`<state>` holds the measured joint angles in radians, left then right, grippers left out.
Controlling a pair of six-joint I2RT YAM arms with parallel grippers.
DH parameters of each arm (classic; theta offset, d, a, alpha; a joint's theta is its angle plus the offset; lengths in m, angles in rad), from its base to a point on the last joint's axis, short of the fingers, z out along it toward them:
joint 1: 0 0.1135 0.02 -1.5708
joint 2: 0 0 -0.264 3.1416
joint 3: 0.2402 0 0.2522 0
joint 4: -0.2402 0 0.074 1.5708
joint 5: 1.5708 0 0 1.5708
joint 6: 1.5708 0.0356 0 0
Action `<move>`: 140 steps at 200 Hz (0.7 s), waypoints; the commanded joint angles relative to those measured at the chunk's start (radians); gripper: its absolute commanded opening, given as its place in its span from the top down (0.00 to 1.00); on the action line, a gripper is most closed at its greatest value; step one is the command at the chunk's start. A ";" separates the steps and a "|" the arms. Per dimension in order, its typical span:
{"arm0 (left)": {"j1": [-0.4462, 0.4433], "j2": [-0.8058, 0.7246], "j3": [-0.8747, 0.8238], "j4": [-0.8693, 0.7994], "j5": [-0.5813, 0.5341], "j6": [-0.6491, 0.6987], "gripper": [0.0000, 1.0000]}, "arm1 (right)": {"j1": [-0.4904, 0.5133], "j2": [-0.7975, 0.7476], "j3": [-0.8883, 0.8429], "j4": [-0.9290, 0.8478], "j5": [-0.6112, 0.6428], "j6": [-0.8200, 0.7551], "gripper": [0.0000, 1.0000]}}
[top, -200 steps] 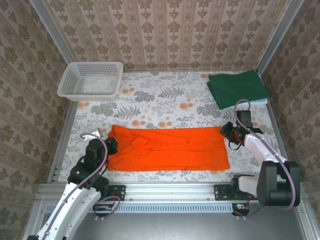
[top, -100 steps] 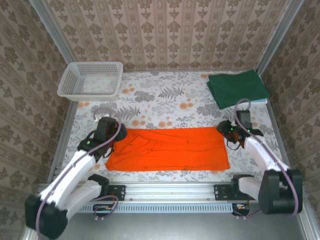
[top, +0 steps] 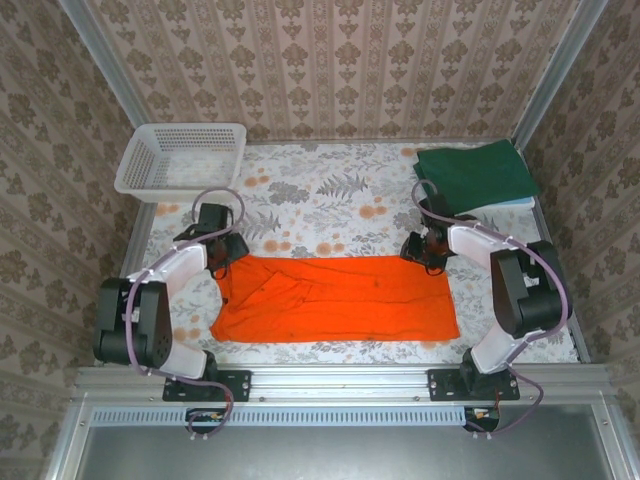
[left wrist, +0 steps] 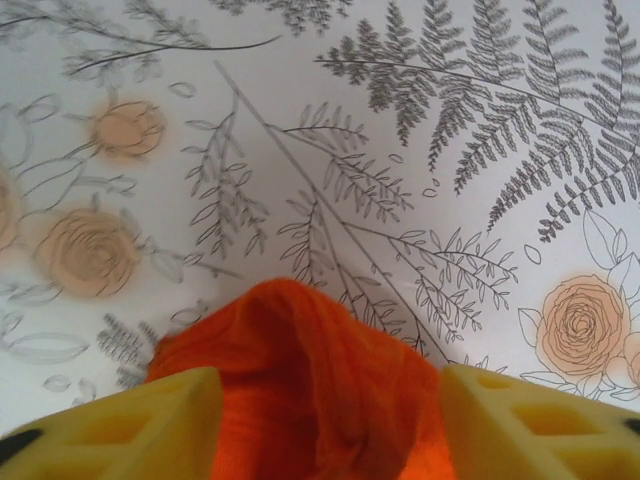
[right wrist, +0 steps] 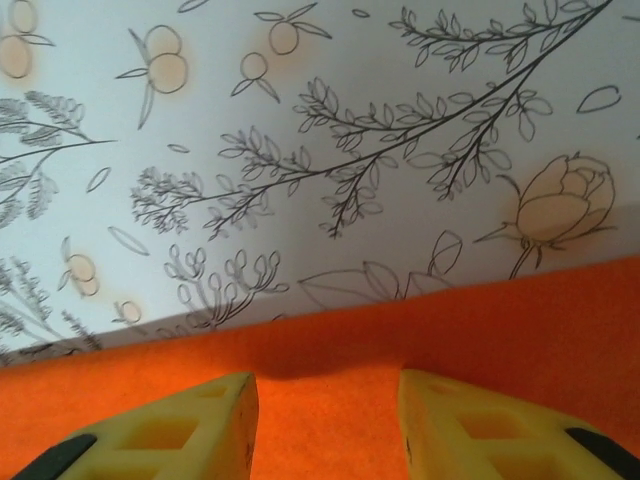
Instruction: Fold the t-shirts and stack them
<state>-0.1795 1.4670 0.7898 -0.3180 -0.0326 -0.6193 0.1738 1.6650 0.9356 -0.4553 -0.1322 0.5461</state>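
The orange t-shirt lies in a long flat band across the middle of the table. My left gripper is down at its far left corner. In the left wrist view its yellow fingers stand apart, astride a raised hump of the orange t-shirt. My right gripper sits at the shirt's far right corner, open. Its fingers rest on flat orange cloth just inside the shirt's edge. The dark green t-shirt lies folded at the back right.
A white lattice basket stands at the back left corner. A pale blue layer shows under the green shirt. Patterned walls close in the table on three sides. Bare floral tablecloth lies between the shirt and the back wall.
My left gripper swung from the shirt's near left side up to its far left corner. The right gripper moved left onto the far right corner. The shirt's left end has bunched slightly.
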 commanded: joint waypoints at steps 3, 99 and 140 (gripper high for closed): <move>0.005 0.030 0.024 0.067 0.081 0.006 0.53 | -0.004 0.021 0.047 -0.057 0.049 -0.034 0.57; 0.088 -0.042 -0.175 0.282 -0.110 0.010 0.96 | -0.120 0.067 0.002 -0.008 0.002 0.004 0.59; 0.101 -0.027 -0.141 0.212 -0.157 -0.032 0.69 | -0.129 0.053 -0.011 0.006 -0.006 0.009 0.54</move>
<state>-0.0990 1.4479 0.6247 -0.1009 -0.1246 -0.6163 0.0570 1.7084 0.9581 -0.4496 -0.1654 0.5484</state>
